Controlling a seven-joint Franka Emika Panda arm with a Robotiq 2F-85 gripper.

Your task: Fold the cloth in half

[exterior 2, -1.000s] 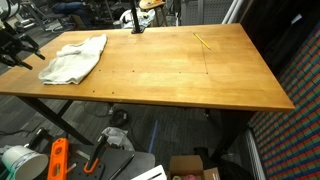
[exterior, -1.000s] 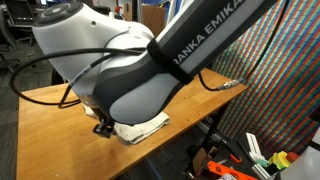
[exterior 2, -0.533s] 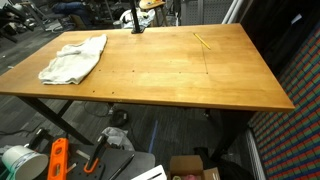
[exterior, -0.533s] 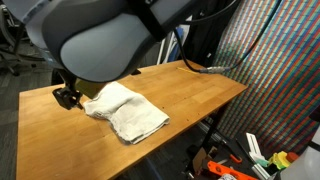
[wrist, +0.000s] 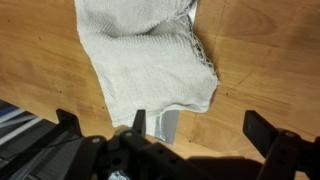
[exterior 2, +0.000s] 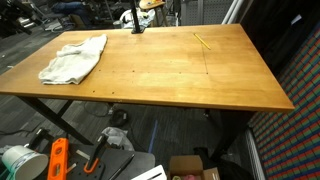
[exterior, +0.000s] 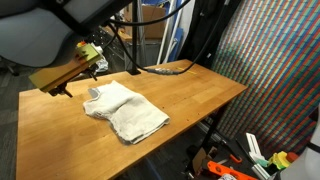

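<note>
Wrist view has the cloth (wrist: 145, 60) lying flat on the table (wrist: 270, 50) as a rumpled, doubled-looking heap. One rounded corner bulges up at its far end, and its edges do not line up neatly.

That looseness seems the main risk. The weave looks soft, so the upper layer could slide or sag open by itself and leave an uneven half. The raised corner is the part most likely to catch. If the arm (exterior: 40, 35) swung low across it, a finger could hook the bulge and drag the top layer off the bottom one. In an exterior view the cloth (exterior 2: 73, 58) sits toward a far corner of the table (exterior 2: 180, 70), near the side edge. A snag pulling that way could leave part of it hanging over.

The gripper (wrist: 163, 128) has its fingers (wrist: 265, 132) spread wide apart with nothing between them. The cloth lies ahead of them and lower. Its near end falls within the gap between them and closer to one finger, but I judge that nothing touches it. The other finger is over bare wood. In an exterior view the cloth (exterior: 125, 110) rests alone, and the arm hangs above and to one side of it.
</note>
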